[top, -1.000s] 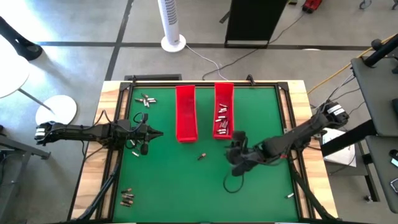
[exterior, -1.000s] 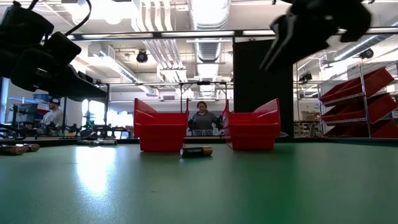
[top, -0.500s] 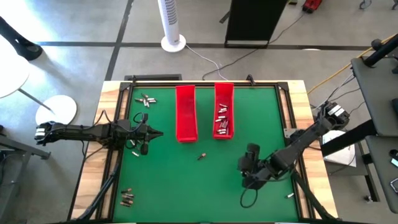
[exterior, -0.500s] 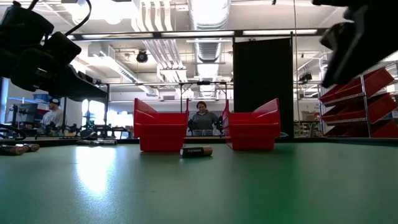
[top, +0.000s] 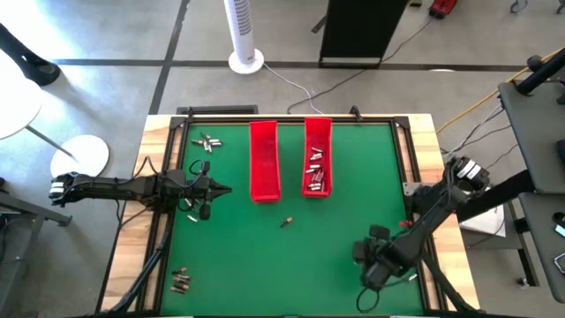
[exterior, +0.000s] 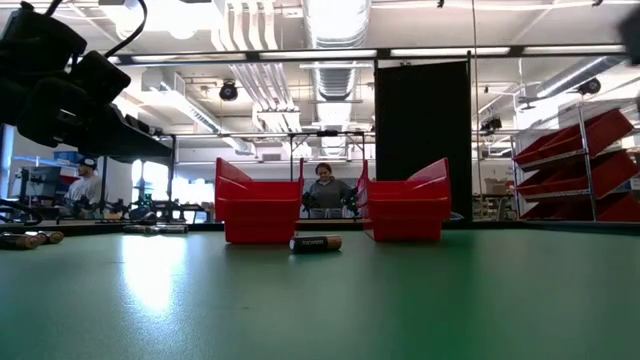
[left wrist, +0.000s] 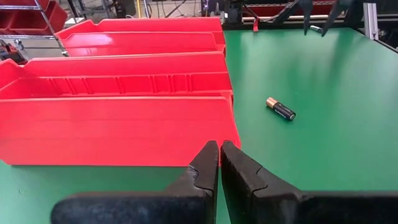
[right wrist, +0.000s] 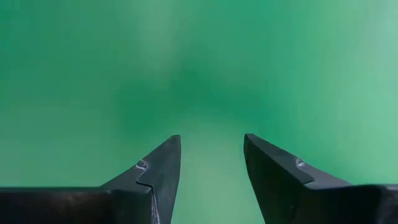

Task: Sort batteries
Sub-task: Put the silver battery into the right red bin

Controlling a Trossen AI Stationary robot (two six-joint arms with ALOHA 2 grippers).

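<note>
The right gripper point(top: 372, 265) hangs low over the near right part of the green mat point(top: 238, 256), its fingers apart with nothing between them, only bare mat showing in its wrist view. By the look of it, this is the reach for another cell: a small silvery cell point(top: 412, 277) lies just beside it near the mat's right edge, and the next move would call for lining the open fingers over that cell and closing on it. The left gripper point(top: 214, 188) waits at the left, fingers pressed together and empty, facing the left tray point(top: 263, 161). The right tray point(top: 318, 132) already holds several silvery batteries. One dark, gold-tipped cell point(left wrist: 280, 108) lies alone mid-mat; other clusters sit at the far left point(top: 207, 141) and near left point(top: 181, 281).
</note>
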